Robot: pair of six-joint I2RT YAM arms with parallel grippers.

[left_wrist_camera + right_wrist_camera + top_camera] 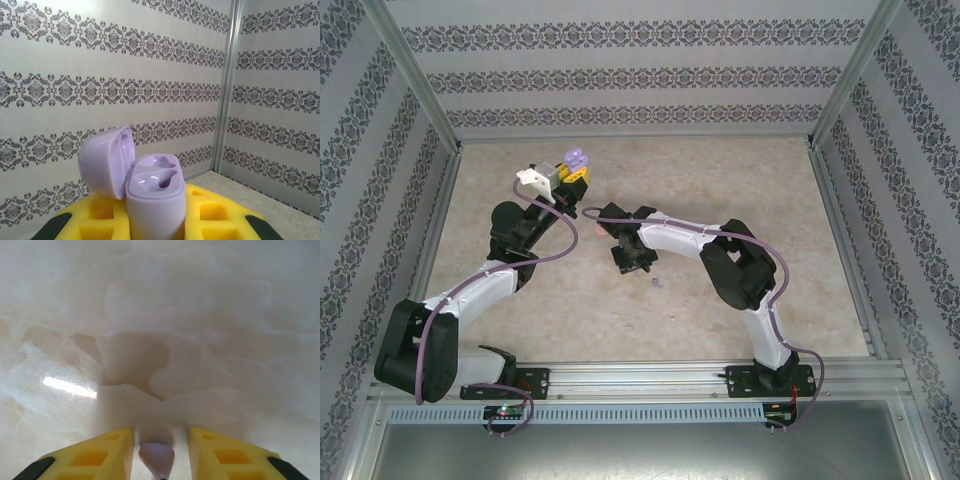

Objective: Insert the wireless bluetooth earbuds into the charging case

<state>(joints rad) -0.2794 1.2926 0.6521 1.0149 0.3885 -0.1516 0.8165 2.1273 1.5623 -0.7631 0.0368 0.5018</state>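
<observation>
Left pincer [155, 222] clamps the open lilac plastic charging case [150, 187]; right pincer [161, 432], jaws apart astride a tiny purple earbud [156, 457], may flick it away by closing off-centre.

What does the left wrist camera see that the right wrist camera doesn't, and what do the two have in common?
Left wrist: an open purple charging case, its lid flipped back, against patterned walls. Right wrist: a tiny purple earbud over the pale marbled table. Both: yellow fingers at the bottom edge flanking something purple, left fingers and right fingers.
</observation>
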